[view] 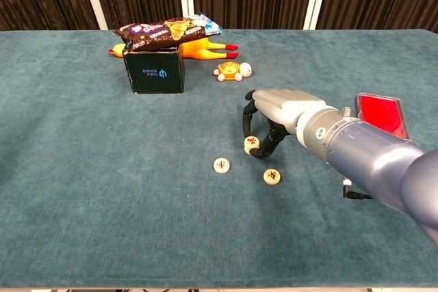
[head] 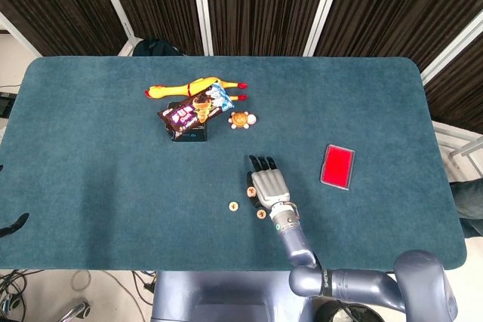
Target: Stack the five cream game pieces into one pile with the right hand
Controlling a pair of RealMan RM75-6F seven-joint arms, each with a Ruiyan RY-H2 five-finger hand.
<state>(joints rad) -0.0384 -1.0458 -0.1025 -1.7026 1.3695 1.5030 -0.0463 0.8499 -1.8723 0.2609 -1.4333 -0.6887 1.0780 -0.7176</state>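
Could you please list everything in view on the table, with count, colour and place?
loose game pieces: two, cream, flat on the cloth, near edge side of the hand; second
small pile of game pieces: cream, between the hand's fingers; count unclear
box: one, black, far left
snack packet: one, dark, on the box
rubber chicken: one, yellow, behind the box
turtle toy: one, orange and cream, right of the box
card case: one, red, far right
table: one, teal cloth
right hand: grey, fingers around the pile
left hand: dark fingertips in view at the left edge
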